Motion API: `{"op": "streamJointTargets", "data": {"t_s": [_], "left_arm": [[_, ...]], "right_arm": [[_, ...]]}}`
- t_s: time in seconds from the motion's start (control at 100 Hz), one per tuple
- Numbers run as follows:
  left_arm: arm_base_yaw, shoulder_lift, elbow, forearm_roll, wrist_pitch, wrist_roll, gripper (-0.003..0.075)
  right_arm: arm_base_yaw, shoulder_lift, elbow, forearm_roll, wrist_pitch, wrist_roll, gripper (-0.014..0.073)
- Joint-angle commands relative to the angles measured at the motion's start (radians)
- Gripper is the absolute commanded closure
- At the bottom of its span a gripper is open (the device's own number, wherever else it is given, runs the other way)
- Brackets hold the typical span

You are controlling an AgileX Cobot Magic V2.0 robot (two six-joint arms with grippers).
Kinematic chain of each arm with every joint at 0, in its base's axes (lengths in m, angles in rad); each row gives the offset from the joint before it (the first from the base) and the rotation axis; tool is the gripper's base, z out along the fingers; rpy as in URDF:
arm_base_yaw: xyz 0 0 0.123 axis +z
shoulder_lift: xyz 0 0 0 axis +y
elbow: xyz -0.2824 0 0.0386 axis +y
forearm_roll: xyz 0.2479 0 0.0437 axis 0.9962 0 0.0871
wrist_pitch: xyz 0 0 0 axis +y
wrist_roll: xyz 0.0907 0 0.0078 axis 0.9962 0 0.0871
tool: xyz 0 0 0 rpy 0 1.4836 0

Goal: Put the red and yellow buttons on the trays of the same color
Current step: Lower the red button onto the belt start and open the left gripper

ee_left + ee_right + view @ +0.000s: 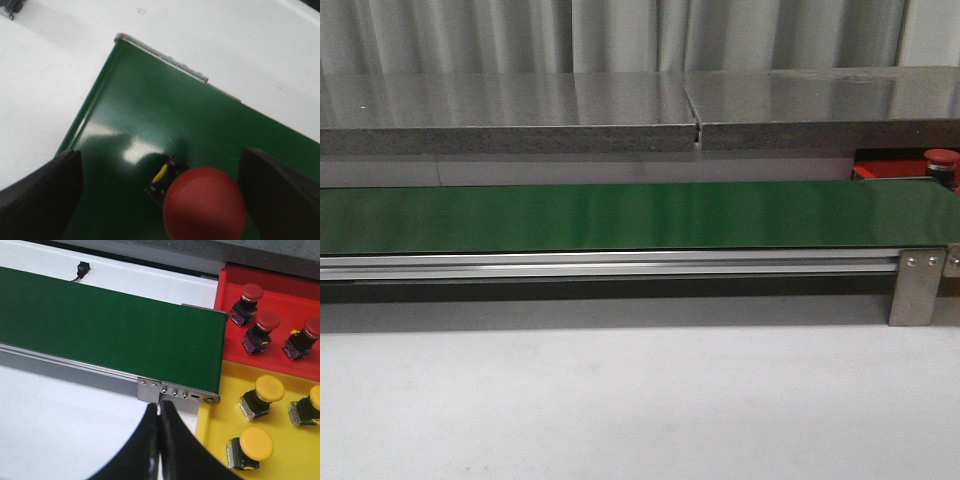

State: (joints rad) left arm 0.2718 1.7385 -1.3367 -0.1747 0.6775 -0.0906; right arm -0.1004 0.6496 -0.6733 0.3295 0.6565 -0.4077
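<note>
In our left wrist view a red button [205, 204] stands on the green belt [165, 125], between the wide open jaws of our left gripper [160, 192], a little nearer to one finger. Its cap faces the camera, so its axis seems upright. We judge that the left arm is the one to take it.

Our right gripper [159, 437] has its jaws closed and empty, over the white tabletop [60, 415] just beside the belt end. Beyond that end lie the red tray [280, 360] with three red buttons and the yellow tray [280, 435] with three yellow ones. Grey panels stand behind the belt.
</note>
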Motion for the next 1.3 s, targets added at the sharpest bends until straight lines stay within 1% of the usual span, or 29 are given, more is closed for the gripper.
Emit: {"op": "streamJointTargets", "data": {"t_s": [0.0,0.25,0.45,0.62,0.87,1.09,1.29], "left_arm": [[-0.003,-0.050,-0.064,-0.009,-0.027,0.000,0.0099],[0.013,-0.050,-0.153,-0.004,-0.027,0.000,0.0099],[0.084,-0.041,-0.168,0.019,-0.035,0.000,0.0099],[0.153,0.011,-0.172,0.036,-0.045,0.000,0.0099],[0.221,0.114,-0.176,0.051,-0.119,0.000,0.0099],[0.231,0.207,-0.205,0.059,-0.222,0.000,0.0099],[0.231,0.306,-0.321,0.058,-0.224,0.000,0.0099]], "right_arm": [[0.000,-0.004,-0.026,0.011,-0.063,-0.008,0.0662],[0.000,-0.004,-0.026,0.011,-0.063,-0.008,0.0662],[0.000,-0.004,-0.026,0.011,-0.063,-0.008,0.0662],[0.000,-0.004,-0.026,0.011,-0.063,-0.008,0.0662],[0.000,-0.004,-0.026,0.011,-0.063,-0.008,0.0662],[0.000,-0.004,-0.026,0.011,-0.063,-0.008,0.0662],[0.000,-0.004,-0.026,0.011,-0.063,-0.008,0.0662]]}}
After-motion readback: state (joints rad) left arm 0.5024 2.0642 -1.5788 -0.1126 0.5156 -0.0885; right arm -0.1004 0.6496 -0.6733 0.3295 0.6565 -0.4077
